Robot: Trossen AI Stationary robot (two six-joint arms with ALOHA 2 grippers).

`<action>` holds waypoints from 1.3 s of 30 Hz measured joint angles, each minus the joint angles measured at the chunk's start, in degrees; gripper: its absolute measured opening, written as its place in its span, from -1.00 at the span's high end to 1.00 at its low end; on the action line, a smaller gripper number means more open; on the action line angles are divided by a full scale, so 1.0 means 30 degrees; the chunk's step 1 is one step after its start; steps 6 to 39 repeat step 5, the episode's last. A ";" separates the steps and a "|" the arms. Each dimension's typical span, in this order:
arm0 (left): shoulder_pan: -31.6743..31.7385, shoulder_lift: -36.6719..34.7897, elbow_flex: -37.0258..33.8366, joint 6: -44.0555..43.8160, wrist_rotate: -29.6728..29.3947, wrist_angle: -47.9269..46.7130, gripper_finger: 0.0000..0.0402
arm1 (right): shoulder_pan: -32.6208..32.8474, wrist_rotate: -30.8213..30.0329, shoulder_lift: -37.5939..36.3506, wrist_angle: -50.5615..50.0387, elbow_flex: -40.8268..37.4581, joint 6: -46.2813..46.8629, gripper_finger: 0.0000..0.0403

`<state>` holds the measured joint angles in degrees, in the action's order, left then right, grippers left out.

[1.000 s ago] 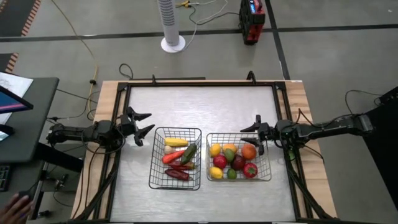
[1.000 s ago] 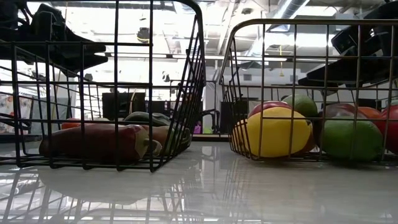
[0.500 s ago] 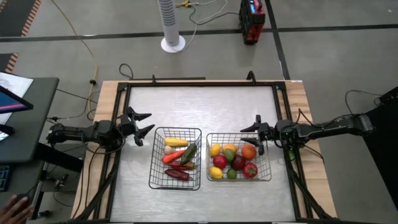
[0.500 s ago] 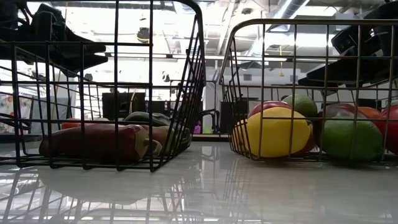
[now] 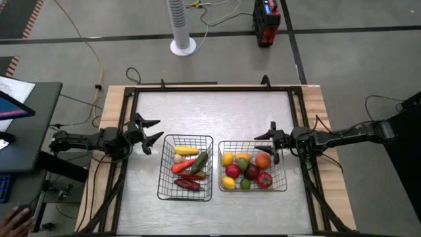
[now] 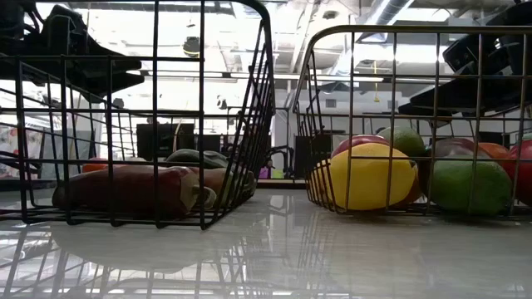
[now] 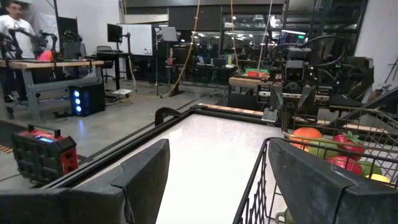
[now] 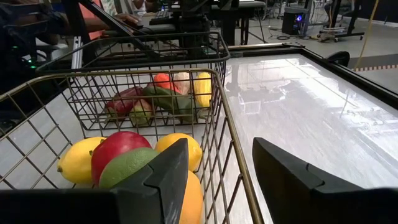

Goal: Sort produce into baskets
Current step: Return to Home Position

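Two wire-mesh baskets stand side by side near the table's front. The left basket point(image 5: 185, 167) holds the long produce: yellow, green, red and maroon pieces and whitish garlic point(image 5: 177, 158). The right basket point(image 5: 252, 166) holds the round produce: red, orange, yellow and green pieces point(image 5: 245, 170). My left gripper point(image 5: 152, 131) is open and empty, just left of the left basket. My right gripper point(image 5: 266, 144) is open and empty, over the right basket's far right rim.
A black frame point(image 5: 214, 89) runs round the table top. The far half of the table point(image 5: 214, 112) is bare metal. A white fan base point(image 5: 183, 46) and a red box point(image 5: 266, 23) stand on the floor beyond the far edge. A person's hand point(image 5: 16, 220) shows at the lower left.
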<state>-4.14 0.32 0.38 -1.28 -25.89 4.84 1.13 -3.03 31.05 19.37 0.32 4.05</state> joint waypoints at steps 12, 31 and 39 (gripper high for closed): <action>0.0000 0.0005 0.0006 -0.0001 -0.0001 0.0001 -0.31 | 0.0000 0.0001 0.0000 -0.0006 0.0000 0.0000 -0.03; 0.0000 0.0005 0.0006 -0.0001 -0.0001 0.0001 -0.31 | 0.0000 0.0001 0.0000 -0.0006 0.0000 0.0000 -0.03; 0.0000 0.0005 0.0006 -0.0001 -0.0001 0.0001 -0.31 | 0.0000 0.0001 0.0000 -0.0006 0.0000 0.0000 -0.03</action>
